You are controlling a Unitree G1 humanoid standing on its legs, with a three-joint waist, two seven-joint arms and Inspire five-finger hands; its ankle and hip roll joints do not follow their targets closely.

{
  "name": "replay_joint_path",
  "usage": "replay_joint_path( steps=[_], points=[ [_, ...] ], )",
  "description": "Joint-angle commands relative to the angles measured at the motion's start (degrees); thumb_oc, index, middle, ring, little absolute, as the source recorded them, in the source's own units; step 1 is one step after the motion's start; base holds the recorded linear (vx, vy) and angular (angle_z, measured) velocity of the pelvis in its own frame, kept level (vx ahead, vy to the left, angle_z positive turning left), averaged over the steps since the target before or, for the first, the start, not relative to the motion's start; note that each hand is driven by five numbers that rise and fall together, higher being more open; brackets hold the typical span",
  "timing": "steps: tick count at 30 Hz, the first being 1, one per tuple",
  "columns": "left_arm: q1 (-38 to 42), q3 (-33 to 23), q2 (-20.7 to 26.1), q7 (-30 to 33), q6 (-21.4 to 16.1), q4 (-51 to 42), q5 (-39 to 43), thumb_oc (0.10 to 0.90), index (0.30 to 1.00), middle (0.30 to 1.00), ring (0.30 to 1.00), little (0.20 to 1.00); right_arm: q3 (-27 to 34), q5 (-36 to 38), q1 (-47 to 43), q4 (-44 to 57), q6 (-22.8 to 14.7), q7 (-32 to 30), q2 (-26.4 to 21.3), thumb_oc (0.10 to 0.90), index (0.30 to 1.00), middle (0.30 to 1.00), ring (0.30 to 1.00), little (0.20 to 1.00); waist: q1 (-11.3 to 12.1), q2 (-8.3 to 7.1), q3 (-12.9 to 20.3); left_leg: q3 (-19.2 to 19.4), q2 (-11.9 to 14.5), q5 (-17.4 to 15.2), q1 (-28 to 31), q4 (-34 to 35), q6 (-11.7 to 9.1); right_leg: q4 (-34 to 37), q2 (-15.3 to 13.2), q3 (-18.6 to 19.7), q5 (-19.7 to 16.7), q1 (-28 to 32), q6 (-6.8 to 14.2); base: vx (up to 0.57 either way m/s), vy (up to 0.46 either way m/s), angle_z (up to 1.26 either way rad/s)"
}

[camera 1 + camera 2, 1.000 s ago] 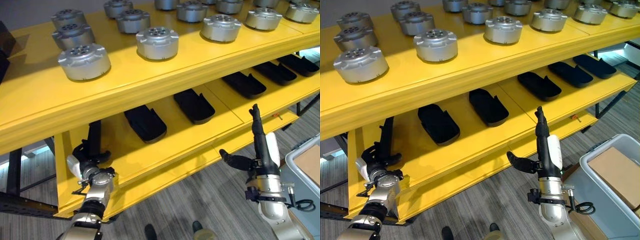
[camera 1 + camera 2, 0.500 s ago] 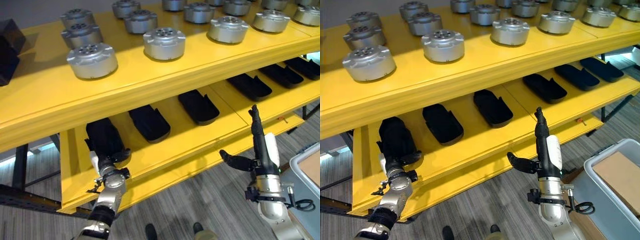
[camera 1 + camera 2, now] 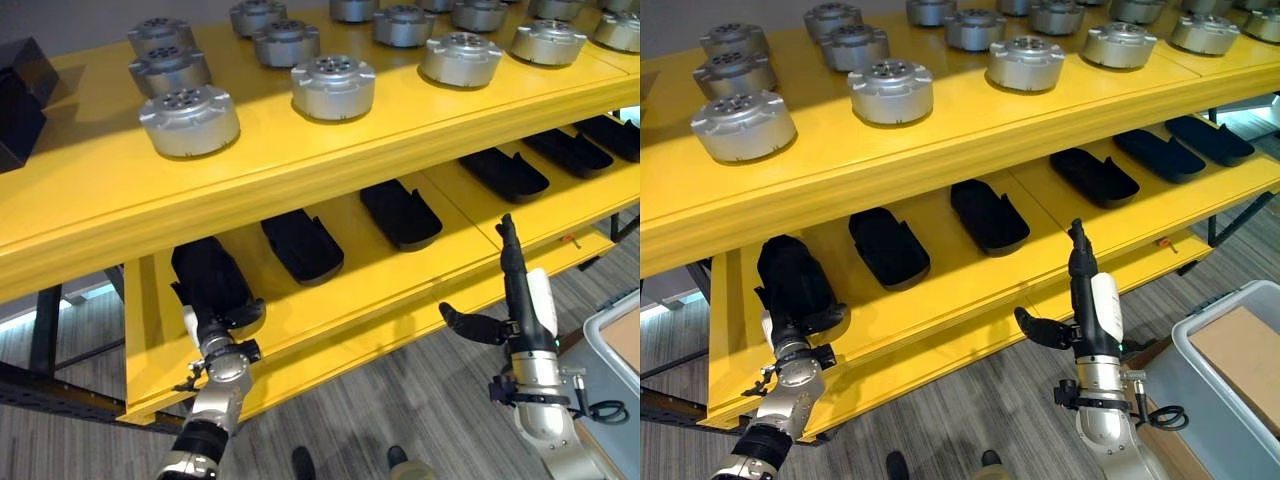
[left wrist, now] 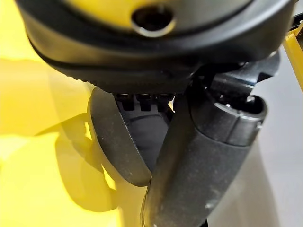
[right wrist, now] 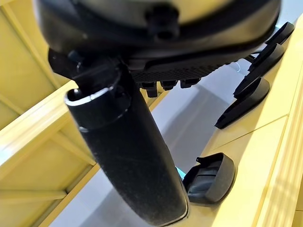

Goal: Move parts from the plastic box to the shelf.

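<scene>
My left hand [image 3: 215,350] is at the left end of the yellow shelf's lower level [image 3: 350,290], open at a black moulded part [image 3: 207,278] that rests upright-tilted on the shelf board. In the left wrist view the part's curved edge [image 4: 113,142] sits between the thumb [image 4: 199,161] and the fingers. Several matching black parts [image 3: 302,243] lie in a row along the lower level. My right hand [image 3: 1085,300] stands in front of the shelf's middle, open, fingers straight up and thumb out to the side, holding nothing.
Several silver round parts [image 3: 190,120] fill the top level. A grey plastic box [image 3: 1200,345] with a brown flat thing inside stands on the floor at the lower right. Grey floor lies before the shelf.
Since a second ago my left hand has set the black part onto the lower level's left end. The view has shifted a little. The right hand has stayed still.
</scene>
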State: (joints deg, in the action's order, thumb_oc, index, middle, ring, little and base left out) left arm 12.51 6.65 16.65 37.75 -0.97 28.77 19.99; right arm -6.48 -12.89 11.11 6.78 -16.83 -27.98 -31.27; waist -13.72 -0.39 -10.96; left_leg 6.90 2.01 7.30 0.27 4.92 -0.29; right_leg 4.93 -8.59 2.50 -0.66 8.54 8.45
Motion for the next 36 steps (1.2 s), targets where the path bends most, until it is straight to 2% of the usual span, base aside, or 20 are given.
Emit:
replay_joint_path(
  steps=[1,9,15,20,23,24,26,36],
  points=[
    [2.51,-1.68,1.49,1.09,-0.52,2.97,-0.53,0.9,1.0,1.0,1.0,1.0,2.08,-0.07,-5.97,5.03,-3.54,-2.59,-1.07,0.9,1.0,1.0,1.0,1.0,2.72,-0.25,0.62,1.79,3.83,-7.01,5.38,0.02,-0.7,-5.04,0.3,-1.07,0.32,-6.13,-0.23,0.0,0.0,0.0],
    [4.1,-1.78,4.06,3.42,0.0,3.96,-6.73,0.9,1.0,1.0,1.0,1.0,1.52,-0.18,-6.01,4.98,-3.55,-2.62,-1.44,0.9,1.0,1.0,1.0,1.0,2.4,0.01,0.61,1.89,3.8,-6.93,5.26,-0.03,-0.84,-5.34,0.3,-0.92,0.51,-6.35,-0.22,0.0,0.0,0.0],
    [5.55,-1.82,5.8,3.93,-1.82,4.45,-7.44,0.9,1.0,1.0,1.0,1.0,1.0,-0.78,-6.65,4.68,-3.01,-2.9,-1.93,0.9,1.0,1.0,1.0,1.0,2.2,0.22,0.72,1.81,3.67,-6.98,5.4,0.03,-0.85,-5.4,0.23,-0.75,0.52,-6.39,-0.16,0.0,0.0,0.0],
    [6.66,-1.4,6.28,5.3,-1.84,2.72,-8.67,0.9,1.0,1.0,1.0,1.0,1.4,-1.02,-6.72,4.31,-3.43,-3.12,-2.31,0.9,1.0,1.0,1.0,1.0,2.03,0.26,0.83,1.74,3.55,-7.17,5.47,0.08,-0.86,-5.31,0.12,-0.8,0.51,-6.33,-0.02,0.0,0.0,0.0],
    [7.61,-1.39,6.7,5.39,-3.25,2.89,-7.96,0.9,1.0,1.0,1.0,1.0,1.42,-1.25,-6.77,4.09,-3.76,-2.96,-2.46,0.9,1.0,1.0,1.0,1.0,1.83,0.2,1.02,1.88,3.56,-7.24,5.51,0.08,-0.9,-5.3,0.13,-0.7,0.53,-6.31,0.03,0.0,0.0,0.0],
    [8.17,-1.43,6.7,5.03,-5.9,3.07,-7.08,0.9,1.0,1.0,1.0,1.0,1.21,-2.29,-6.81,4.13,-3.62,-3.42,-2.46,0.9,1.0,1.0,1.0,1.0,1.74,0.19,1.07,1.88,3.54,-7.28,5.54,0.08,-0.86,-5.36,0.16,-0.62,0.59,-6.32,0.0,0.0,0.0,0.0],
    [8.88,-1.38,6.12,4.19,-8.06,2.23,-5.37,0.9,1.0,1.0,1.0,1.0,1.21,-2.5,-6.71,3.79,-3.74,-4.13,-2.39,0.9,1.0,1.0,1.0,1.0,1.56,0.13,1.17,2.0,3.57,-7.31,5.58,0.08,-0.87,-5.52,0.17,-0.49,0.68,-6.36,0.0,0.0,0.0,0.0],
    [7.7,-1.5,3.68,-1.17,-9.58,0.57,-1.44,0.9,1.0,1.0,1.0,1.0,2.13,-2.58,-6.4,3.26,-4.18,-3.71,-1.81,0.9,1.0,1.0,1.0,1.0,1.37,-0.07,1.26,2.59,3.77,-7.61,6.01,0.08,-0.79,-5.57,0.36,-0.34,0.89,-6.15,-0.06,0.0,0.0,0.0]
  ],
)
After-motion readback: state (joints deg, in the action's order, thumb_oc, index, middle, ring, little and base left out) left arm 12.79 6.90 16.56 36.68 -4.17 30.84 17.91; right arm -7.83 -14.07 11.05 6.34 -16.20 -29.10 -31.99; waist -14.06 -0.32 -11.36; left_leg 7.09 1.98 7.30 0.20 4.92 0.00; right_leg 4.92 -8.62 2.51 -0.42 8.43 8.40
